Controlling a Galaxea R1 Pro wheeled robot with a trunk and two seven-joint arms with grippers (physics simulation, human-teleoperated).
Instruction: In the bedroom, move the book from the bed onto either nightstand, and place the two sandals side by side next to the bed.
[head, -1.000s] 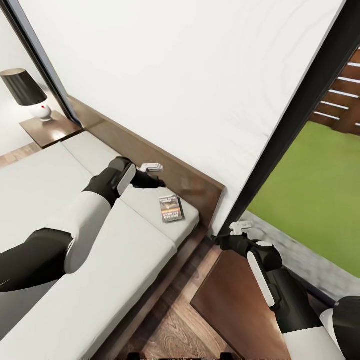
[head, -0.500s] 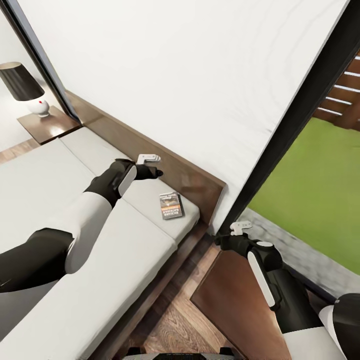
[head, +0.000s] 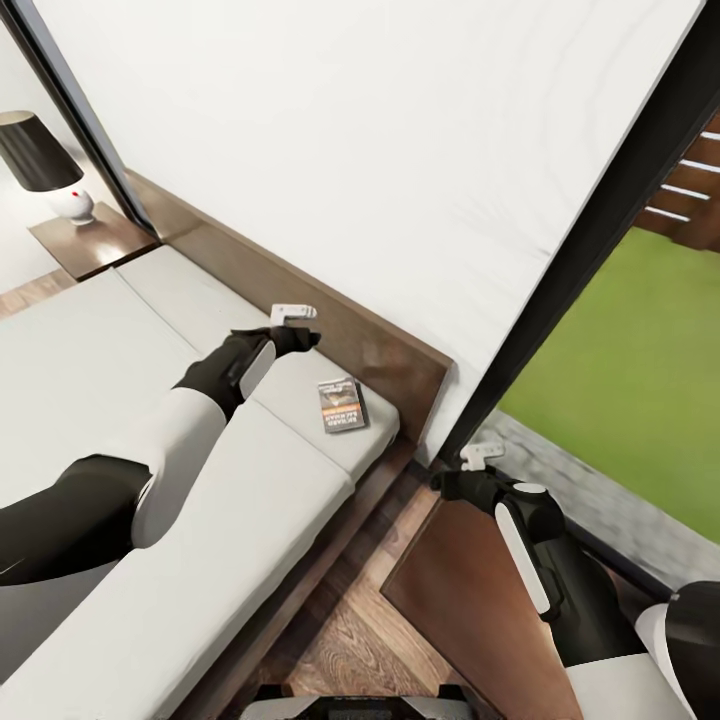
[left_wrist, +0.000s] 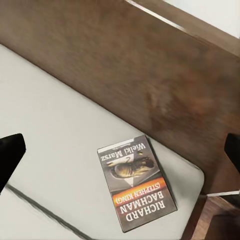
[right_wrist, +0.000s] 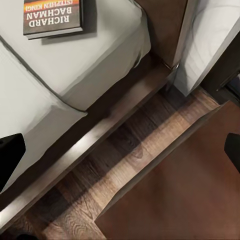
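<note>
While the left pincer (head: 293, 314) hovers wide apart above the bed (head: 120, 380), short of the book (head: 341, 405); a shallow descent could shove the thin paperback toward the headboard (head: 330, 325).

The left tool (head: 292, 314) has drawn back from the book (head: 341, 405), toward the headboard (head: 330, 330).

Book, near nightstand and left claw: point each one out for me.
book (head: 341, 405), head view, middle of its cover
nightstand (head: 470, 600), head view, bare top beside the bed
left claw (head: 293, 313), head view, between its white fingertips
</note>
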